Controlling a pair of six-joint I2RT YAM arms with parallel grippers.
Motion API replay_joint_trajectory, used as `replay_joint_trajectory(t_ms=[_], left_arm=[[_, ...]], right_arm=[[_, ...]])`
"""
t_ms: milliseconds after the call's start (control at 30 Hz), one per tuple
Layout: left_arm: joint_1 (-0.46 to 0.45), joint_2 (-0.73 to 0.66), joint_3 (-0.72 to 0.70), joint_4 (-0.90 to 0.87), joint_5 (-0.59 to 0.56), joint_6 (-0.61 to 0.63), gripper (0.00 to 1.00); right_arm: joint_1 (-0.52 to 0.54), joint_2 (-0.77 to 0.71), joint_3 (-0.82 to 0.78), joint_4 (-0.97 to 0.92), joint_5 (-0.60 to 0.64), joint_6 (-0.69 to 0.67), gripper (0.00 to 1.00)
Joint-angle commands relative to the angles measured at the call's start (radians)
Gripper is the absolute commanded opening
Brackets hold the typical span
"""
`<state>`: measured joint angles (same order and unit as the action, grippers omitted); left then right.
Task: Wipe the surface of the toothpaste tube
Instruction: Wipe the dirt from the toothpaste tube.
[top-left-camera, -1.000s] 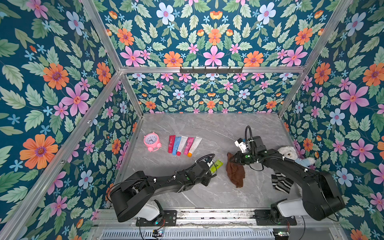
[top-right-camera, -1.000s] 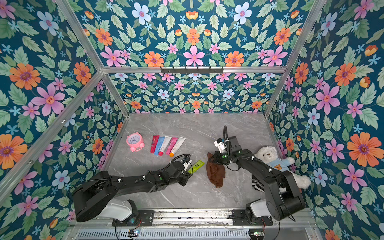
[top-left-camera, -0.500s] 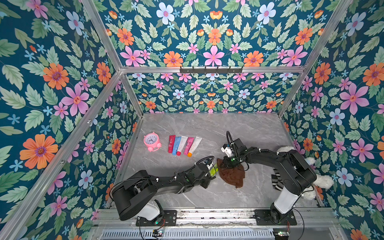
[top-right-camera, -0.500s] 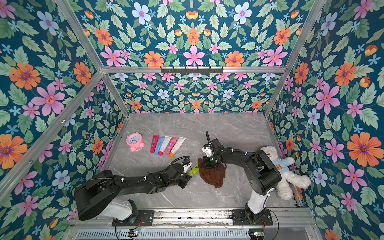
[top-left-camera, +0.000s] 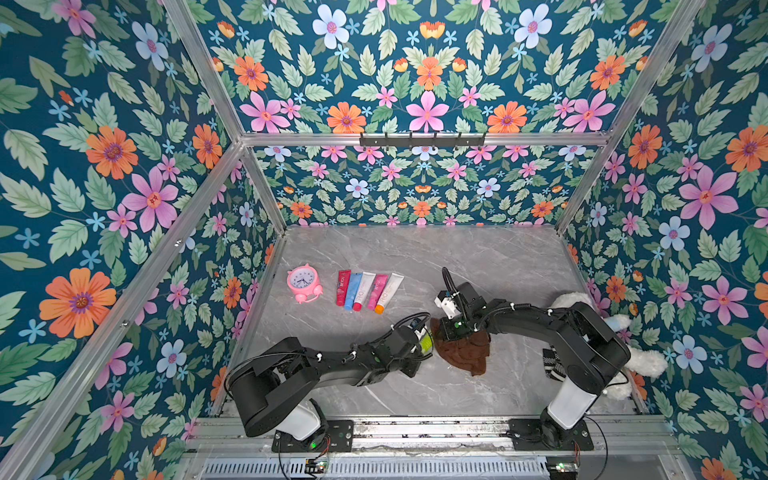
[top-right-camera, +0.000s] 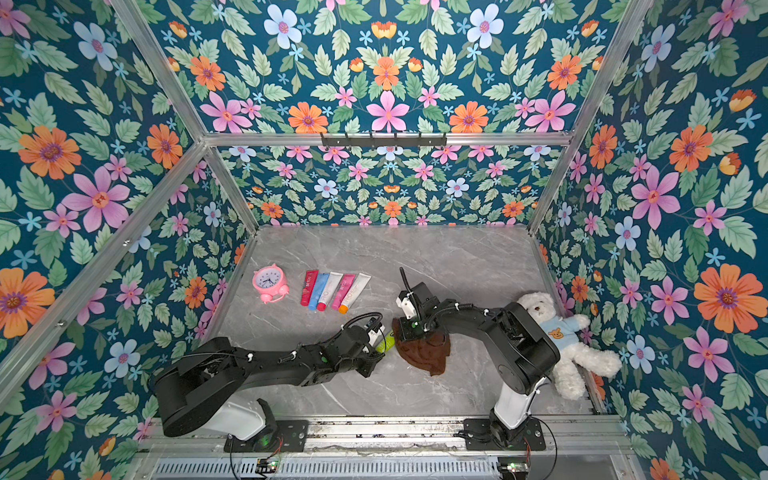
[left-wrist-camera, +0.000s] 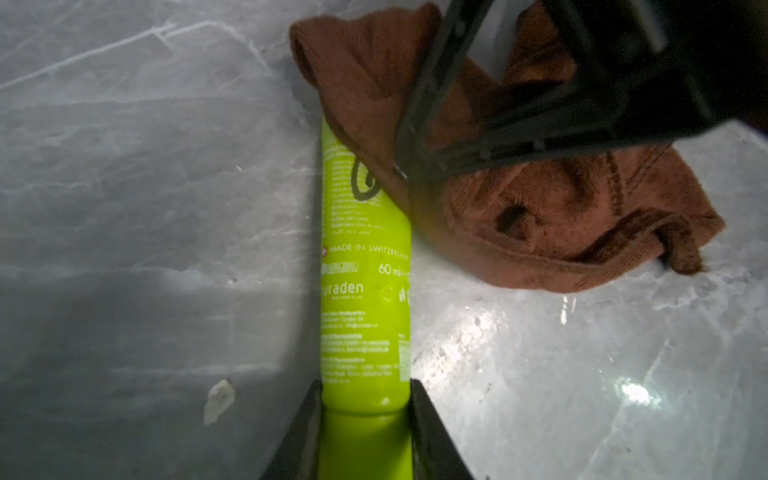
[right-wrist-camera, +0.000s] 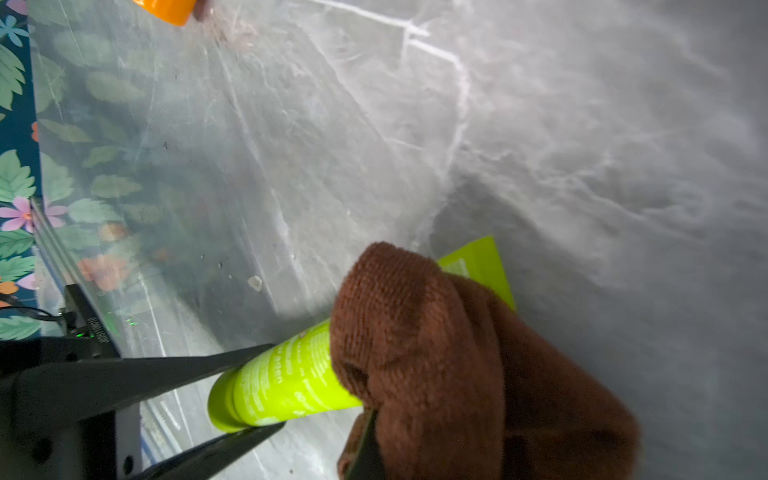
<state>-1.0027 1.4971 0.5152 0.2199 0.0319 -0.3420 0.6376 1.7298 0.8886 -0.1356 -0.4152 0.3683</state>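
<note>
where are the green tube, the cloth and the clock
green tube (left-wrist-camera: 365, 299), left wrist view, middle of its printed body
cloth (top-left-camera: 465, 357), in a top view, the bunched lower part on the table
clock (top-left-camera: 302, 281), in a top view, its white face

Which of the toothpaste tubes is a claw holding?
The lime-green tube, clamped at its cap end by the left claw, brown cloth over its tail; five others lie in a row beside the pink clock.
</note>
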Motion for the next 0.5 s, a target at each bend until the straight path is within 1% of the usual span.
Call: replay_joint_trajectory(t_ms=[0, 67, 133, 233, 333, 433, 467], left_arm=[[-0.001, 0.008, -0.004, -0.018, 0.062, 0.009, 0.06], [0.0, 0.007, -0.004, -0.016, 0.065, 0.011, 0.05], [-0.001, 0.008, -0.004, -0.014, 0.069, 0.011, 0.05], [-0.002, 0.005, -0.006, -0.014, 0.071, 0.014, 0.04], [-0.001, -0.003, -0.013, -0.014, 0.071, 0.013, 0.02], [0.0, -0.011, -0.021, -0.01, 0.07, 0.012, 0.01], [-0.001, -0.012, -0.025, -0.009, 0.07, 0.011, 0.01]], right_arm=[[0.04, 0.001, -0.026, 0.016, -0.178, 0.046, 0.0], [0.04, 0.003, -0.034, 0.026, -0.182, 0.049, 0.0], [0.027, 0.008, -0.03, 0.001, -0.144, 0.034, 0.0], [-0.035, 0.017, -0.024, -0.01, -0.131, 0.021, 0.0], [-0.104, 0.018, 0.01, -0.098, -0.04, -0.021, 0.0], [-0.123, 0.012, 0.063, -0.194, 0.085, -0.07, 0.0], [-0.122, 0.009, 0.074, -0.208, 0.098, -0.078, 0.0]])
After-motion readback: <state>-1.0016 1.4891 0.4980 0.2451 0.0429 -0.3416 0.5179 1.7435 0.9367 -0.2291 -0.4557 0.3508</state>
